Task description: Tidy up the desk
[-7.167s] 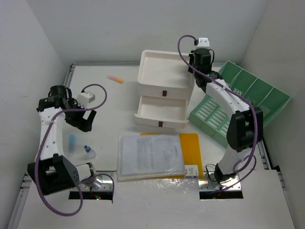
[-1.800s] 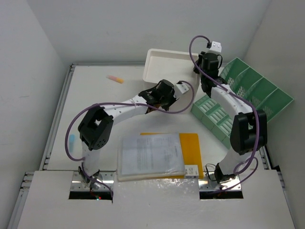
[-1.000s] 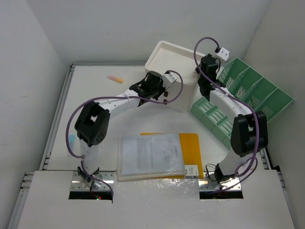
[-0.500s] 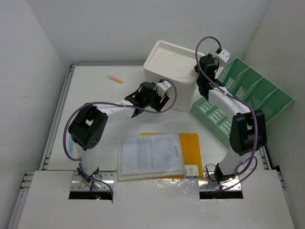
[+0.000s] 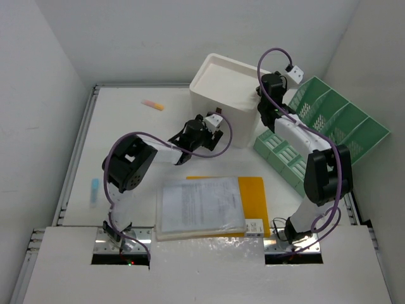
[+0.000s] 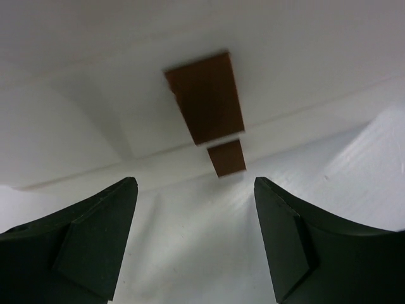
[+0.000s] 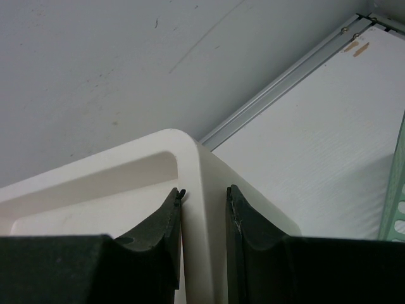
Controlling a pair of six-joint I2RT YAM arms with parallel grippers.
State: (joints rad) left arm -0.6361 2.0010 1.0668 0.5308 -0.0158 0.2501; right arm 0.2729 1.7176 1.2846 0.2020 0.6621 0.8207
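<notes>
The white desk point(image 5: 126, 120) carries a white drawer box point(image 5: 231, 95), turned at an angle at the back, its drawers shut. My left gripper point(image 5: 212, 128) is open and empty, low on the desk just in front of the box's front face. In the left wrist view the left gripper point(image 6: 195, 187) faces that face and a brown pull tab point(image 6: 205, 98). My right gripper point(image 5: 266, 107) is shut on the box's top rim at its right corner. In the right wrist view the right gripper point(image 7: 204, 193) has one finger inside the rim point(image 7: 190, 152) and one outside.
A green slotted file rack point(image 5: 323, 126) lies right of the box, close to my right arm. A stack of papers point(image 5: 199, 206) on a yellow folder point(image 5: 254, 190) lies near the front. An orange marker point(image 5: 152, 104) lies at the back left, a blue object point(image 5: 95, 189) at the left edge.
The open lower drawer is now shut and the box has turned and shifted back right. My left arm swung from the left side to the box front, then drew slightly back.
</notes>
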